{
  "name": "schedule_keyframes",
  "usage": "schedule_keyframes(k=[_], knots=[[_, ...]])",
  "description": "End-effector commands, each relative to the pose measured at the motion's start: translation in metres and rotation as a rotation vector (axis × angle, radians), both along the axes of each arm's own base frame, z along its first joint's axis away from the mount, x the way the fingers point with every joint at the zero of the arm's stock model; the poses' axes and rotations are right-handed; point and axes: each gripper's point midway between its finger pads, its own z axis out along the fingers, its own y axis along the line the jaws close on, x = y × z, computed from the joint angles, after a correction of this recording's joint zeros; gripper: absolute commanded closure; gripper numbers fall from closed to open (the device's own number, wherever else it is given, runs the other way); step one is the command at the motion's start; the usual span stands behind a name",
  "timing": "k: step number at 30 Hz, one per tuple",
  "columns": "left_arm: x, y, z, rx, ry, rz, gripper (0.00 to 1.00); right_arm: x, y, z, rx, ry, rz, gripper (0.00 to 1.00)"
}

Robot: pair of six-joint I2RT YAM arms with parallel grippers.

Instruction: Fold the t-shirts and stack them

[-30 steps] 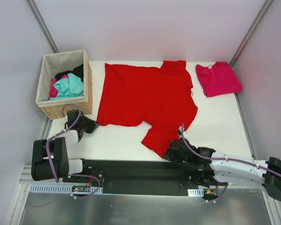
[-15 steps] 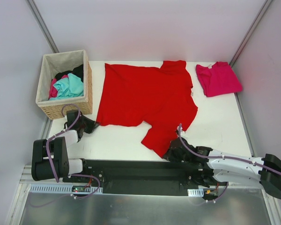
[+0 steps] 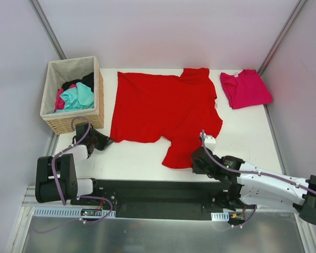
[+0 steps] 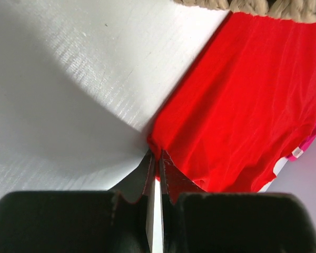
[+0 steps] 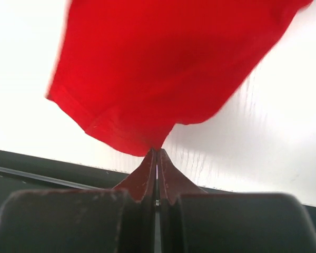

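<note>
Left end effector [image 4: 155, 156] is clenched tight, its jaws pinching the near-left corner of the red t-shirt [image 3: 163, 108], right beside the wicker basket [image 3: 98, 97]. Over to the right end effector [image 5: 157, 153]: jaws pressed together too, nipping the hem of the red sleeve at the near edge of the white counter [image 3: 137, 158], with the cloth bunched up toward the tips. Between the two grips the red t-shirt lies spread flat across the middle of the counter, collar toward the right. The pink t-shirt [image 3: 246, 88] sits folded in the far-right corner, apart from the red one. In the basket, a heap of teal, black and pink clothes [image 3: 76, 95].
</note>
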Motion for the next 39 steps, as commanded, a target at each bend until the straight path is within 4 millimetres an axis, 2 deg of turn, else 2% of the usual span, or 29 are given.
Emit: schedule_keyframes(k=[1, 7, 12, 13, 15, 18, 19, 21, 23, 24, 30, 31, 35, 39], knots=[[0.007, -0.006, 0.014, -0.007, -0.016, -0.045, 1.0, 0.032, -0.014, 0.045, -0.094, -0.159, -0.017, 0.99], [0.018, -0.004, 0.035, 0.009, -0.055, -0.043, 1.0, 0.055, -0.008, 0.065, -0.123, -0.217, -0.017, 0.99], [0.03, -0.002, 0.054, 0.014, -0.073, -0.045, 1.0, 0.077, -0.023, 0.08, -0.143, -0.277, -0.067, 0.99], [0.038, -0.003, 0.066, 0.014, -0.101, -0.052, 1.0, 0.081, -0.026, 0.084, -0.145, -0.289, -0.076, 0.99], [0.045, -0.003, 0.075, 0.017, -0.113, -0.063, 1.0, 0.092, -0.034, 0.093, -0.151, -0.308, -0.097, 0.99], [0.066, -0.005, 0.099, 0.009, -0.16, -0.088, 1.0, 0.107, -0.042, 0.103, -0.12, -0.32, -0.137, 0.99], [0.069, -0.007, 0.099, 0.006, -0.156, -0.095, 1.0, 0.114, -0.049, 0.106, -0.129, -0.326, -0.154, 0.99], [0.077, -0.008, 0.109, 0.008, -0.177, -0.109, 1.0, 0.124, -0.049, 0.118, -0.112, -0.345, -0.159, 0.99], [0.081, -0.012, 0.109, -0.004, -0.173, -0.125, 1.0, 0.133, -0.054, 0.123, -0.127, -0.353, -0.167, 0.99], [0.085, -0.013, 0.113, -0.004, -0.183, -0.131, 1.0, 0.138, -0.052, 0.132, -0.114, -0.368, -0.165, 0.99], [0.092, -0.02, 0.115, -0.015, -0.182, -0.155, 1.0, 0.16, -0.048, 0.148, -0.094, -0.377, -0.168, 0.99], [0.092, -0.019, 0.114, -0.014, -0.181, -0.156, 1.0, 0.164, -0.048, 0.155, -0.084, -0.388, -0.17, 0.99], [0.09, -0.019, 0.113, 0.0, -0.18, -0.161, 1.0, 0.169, -0.042, 0.161, -0.065, -0.391, -0.157, 0.99], [0.084, -0.016, 0.109, 0.024, -0.175, -0.155, 1.0, 0.168, -0.04, 0.159, -0.063, -0.383, -0.151, 0.99]])
